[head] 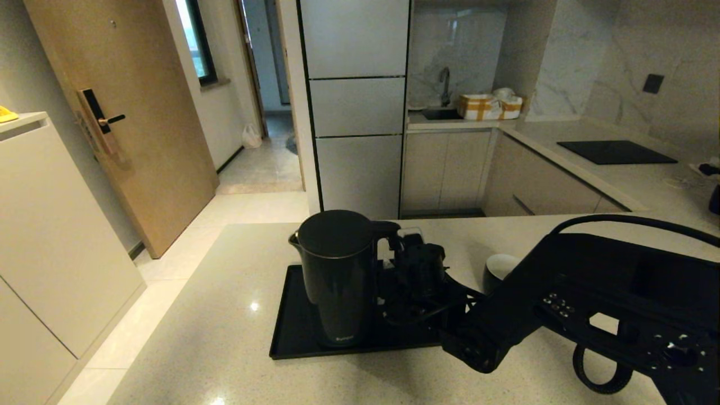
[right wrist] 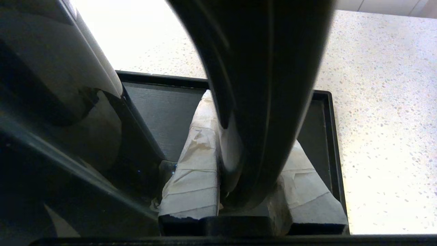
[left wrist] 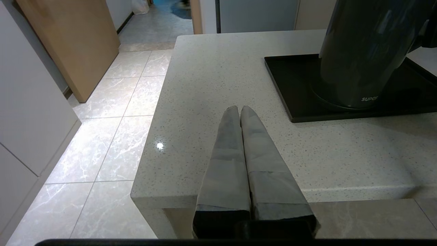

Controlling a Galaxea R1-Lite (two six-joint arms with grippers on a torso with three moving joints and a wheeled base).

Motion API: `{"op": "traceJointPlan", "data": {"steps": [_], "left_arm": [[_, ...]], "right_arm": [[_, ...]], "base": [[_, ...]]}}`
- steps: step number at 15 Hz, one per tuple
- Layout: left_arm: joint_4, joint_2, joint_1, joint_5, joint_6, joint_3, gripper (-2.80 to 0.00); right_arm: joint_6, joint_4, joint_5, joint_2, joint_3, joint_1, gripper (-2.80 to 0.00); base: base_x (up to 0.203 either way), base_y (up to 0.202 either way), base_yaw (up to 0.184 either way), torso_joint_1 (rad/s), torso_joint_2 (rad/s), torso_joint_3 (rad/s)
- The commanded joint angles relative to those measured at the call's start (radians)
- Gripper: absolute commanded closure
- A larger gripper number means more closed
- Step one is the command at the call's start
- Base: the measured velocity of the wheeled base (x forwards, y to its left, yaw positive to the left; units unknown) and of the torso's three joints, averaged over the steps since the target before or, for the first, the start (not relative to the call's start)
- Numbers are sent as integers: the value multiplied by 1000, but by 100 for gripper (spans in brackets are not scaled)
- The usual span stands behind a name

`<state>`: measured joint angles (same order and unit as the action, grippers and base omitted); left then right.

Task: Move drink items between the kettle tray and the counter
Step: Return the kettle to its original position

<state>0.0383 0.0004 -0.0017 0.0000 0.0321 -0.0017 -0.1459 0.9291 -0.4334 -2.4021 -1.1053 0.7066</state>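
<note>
The tall black kettle (head: 337, 275) stands upright on its base disc (left wrist: 327, 102), on the left half of the black tray (head: 292, 326). My right gripper (head: 413, 264) reaches in from the right. Its taped fingers (right wrist: 194, 164) sit on either side of the kettle's loop handle (right wrist: 259, 85), shut on it. The small black cup (head: 500, 267), white inside, sits on the counter (head: 214, 337) just right of the tray, partly hidden by my right arm. My left gripper (left wrist: 240, 108) hovers shut and empty over the counter's near left corner, left of the tray (left wrist: 293, 85).
The counter's left edge (left wrist: 153, 112) drops to a tiled floor. A black cooktop panel (head: 616, 152) lies at the far right, with a dark object (head: 714, 199) at the frame edge. Boxes (head: 489, 106) sit beside a sink at the back.
</note>
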Motion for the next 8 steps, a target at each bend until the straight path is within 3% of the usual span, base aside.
{"op": "traceJointPlan", "data": {"steps": [1, 3, 4, 8], "left_arm": [[0, 0, 0, 0, 0, 0, 0], [0, 0, 0, 0, 0, 0, 0], [0, 0, 0, 0, 0, 0, 0], [0, 0, 0, 0, 0, 0, 0]], "right_arm": [[-1, 4, -2, -15, -2, 1, 0], [-1, -6, -8, -17, -2, 1, 0], [-1, -2, -10, -18, -2, 1, -280], [-26, 5, 2, -5, 12, 5, -280]], "base": [[0, 0, 0, 0, 0, 0], [0, 0, 0, 0, 0, 0], [0, 0, 0, 0, 0, 0], [0, 0, 0, 0, 0, 0]]}}
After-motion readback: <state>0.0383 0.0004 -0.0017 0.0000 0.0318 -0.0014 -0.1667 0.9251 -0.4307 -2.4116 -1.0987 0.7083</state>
